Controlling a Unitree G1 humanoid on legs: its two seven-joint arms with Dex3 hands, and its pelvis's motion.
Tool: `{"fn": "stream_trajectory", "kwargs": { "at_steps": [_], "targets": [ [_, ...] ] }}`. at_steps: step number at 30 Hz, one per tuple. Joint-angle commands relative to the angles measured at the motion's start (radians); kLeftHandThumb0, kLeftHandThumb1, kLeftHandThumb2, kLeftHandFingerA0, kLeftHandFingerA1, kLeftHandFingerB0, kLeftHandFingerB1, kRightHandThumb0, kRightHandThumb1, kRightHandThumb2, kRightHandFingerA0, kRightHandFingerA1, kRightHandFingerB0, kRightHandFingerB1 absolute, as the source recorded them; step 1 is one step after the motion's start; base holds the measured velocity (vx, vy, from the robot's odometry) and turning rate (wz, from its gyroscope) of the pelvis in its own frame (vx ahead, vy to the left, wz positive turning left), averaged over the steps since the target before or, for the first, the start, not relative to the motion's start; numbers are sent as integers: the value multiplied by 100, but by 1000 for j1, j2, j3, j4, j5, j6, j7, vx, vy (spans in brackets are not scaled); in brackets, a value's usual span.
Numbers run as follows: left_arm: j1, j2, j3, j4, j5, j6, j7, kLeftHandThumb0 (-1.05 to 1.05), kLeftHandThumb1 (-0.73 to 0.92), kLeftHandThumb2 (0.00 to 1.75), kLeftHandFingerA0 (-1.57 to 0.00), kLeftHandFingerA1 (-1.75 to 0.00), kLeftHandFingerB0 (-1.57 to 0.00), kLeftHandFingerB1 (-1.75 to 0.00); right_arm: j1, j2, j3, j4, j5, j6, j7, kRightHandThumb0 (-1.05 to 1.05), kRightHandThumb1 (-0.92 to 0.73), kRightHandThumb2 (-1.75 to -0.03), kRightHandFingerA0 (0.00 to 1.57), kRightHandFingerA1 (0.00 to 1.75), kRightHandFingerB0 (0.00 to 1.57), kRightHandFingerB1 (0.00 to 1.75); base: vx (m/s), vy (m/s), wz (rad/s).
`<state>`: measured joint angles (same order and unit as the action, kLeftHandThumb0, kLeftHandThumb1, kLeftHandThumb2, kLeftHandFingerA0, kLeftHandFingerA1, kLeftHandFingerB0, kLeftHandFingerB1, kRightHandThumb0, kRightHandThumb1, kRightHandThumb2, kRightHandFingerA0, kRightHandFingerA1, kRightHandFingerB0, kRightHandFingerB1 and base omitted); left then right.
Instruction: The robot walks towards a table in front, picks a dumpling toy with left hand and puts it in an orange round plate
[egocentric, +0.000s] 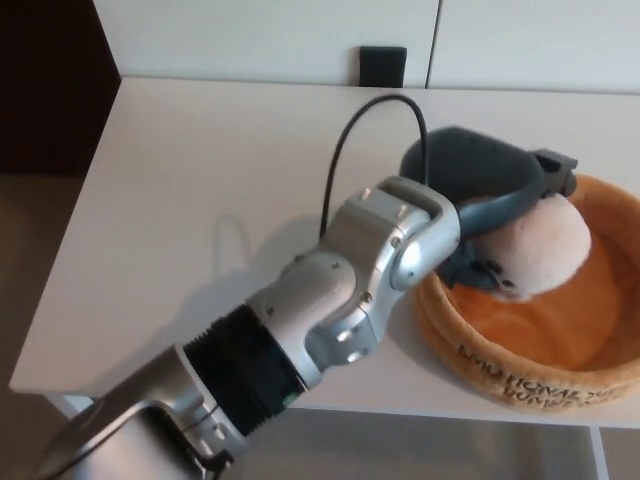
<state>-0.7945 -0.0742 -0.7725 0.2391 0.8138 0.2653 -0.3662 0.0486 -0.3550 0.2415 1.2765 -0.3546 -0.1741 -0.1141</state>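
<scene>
I see the dumpling toy, a pale peach, rounded plush, sitting low inside the orange round plate, over the plate's left half and close to its soft raised rim. Whether the toy rests on the plate's floor or hangs just above it, I cannot tell from this angle.

My left hand is closed on the toy from above and from the left: the dark palm and one thick finger curve over the top of the plush, and another dark part of the hand shows beneath it at the toy's lower left edge. The hand is over the plate's left rim, which it partly hides.

Behind the hand, the silver wrist joint bends sharply, and the forearm runs down and to the left across the worktop, through a black ribbed sleeve to a silver segment at the picture's bottom left corner. A thin black cable loops up from the wrist and back down to the hand.

The plate lies on the worktop's right side, near the front edge, with dark lettering on its outer wall. A small dark square sits on the wall behind the worktop.
</scene>
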Motion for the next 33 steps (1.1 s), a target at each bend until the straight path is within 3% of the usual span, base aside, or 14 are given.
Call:
{"fn": "stream_trajectory", "kwargs": {
  "at_steps": [1, 4, 7, 8, 9, 10, 13, 28, 29, 33],
  "targets": [
    [20, 5, 10, -39, 45, 104, -55, -86, 48, 94, 0, 0, -10, -28, 6, -2, -10, -2, 7, -3, 12, -43, -68, -60, 73, 46, 30, 30, 0, 0, 0],
    [14, 15, 13, -60, 48, 130, -98, -91, 50, 97, 0, -1, -2, -35, 0, -3, 0, 0, -5, -2, 8, -45, -67, -60, 74, 47, 30, 31, 0, 0, 0],
    [0, 28, 4, -79, 65, 145, -137, -98, 64, 103, 0, -6, -10, -37, -20, -1, -2, 11, -4, 5, 11, -43, -67, -60, 74, 46, 31, 31, 0, 0, 0],
    [-8, 31, 0, -91, 71, 158, -168, -99, 92, 72, 0, -5, -3, -28, -25, 1, -3, 15, -4, 6, 11, -45, -67, -60, 77, 49, 30, 31, 0, 0, 0],
    [-13, 30, 0, -94, 70, 164, -184, -99, 92, 72, 0, -5, -3, -28, -25, 1, -2, 15, -5, 4, 10, -45, -67, -60, 77, 49, 30, 31, 0, 0, 0],
    [-24, 28, -2, -97, 69, 172, -209, -94, 75, 119, 0, -11, -2, -25, -25, -1, -2, 15, -5, -1, 8, -52, -55, -81, 69, 60, 25, 43, 0, 0, 0],
    [-37, 33, 0, -113, 76, 178, -231, -97, 83, 129, 0, -8, 0, -20, -26, -1, -3, 10, -3, -3, 7, -52, -56, -81, 66, 59, 25, 43, 0, 0, 0],
    [-80, 96, 65, -191, 78, 173, -269, -98, 79, 126, 0, -10, 0, -14, -27, 5, 12, 0, -15, 9, -15, -52, -56, -79, 71, 58, 26, 42, 0, 0, 0],
    [-88, 98, 65, -191, 81, 176, -277, -98, 78, 126, 0, -10, 0, -13, -26, 9, 11, -1, -11, 12, -17, -43, -66, -60, 79, 48, 30, 31, 0, 0, 0],
    [-106, 100, 53, -192, 114, 205, -309, -96, 77, 125, 0, -12, 0, -11, -21, 25, 7, -20, 0, -6, -3, -49, -63, -61, 75, 55, 31, 32, 0, 0, 0]
  ]
}}
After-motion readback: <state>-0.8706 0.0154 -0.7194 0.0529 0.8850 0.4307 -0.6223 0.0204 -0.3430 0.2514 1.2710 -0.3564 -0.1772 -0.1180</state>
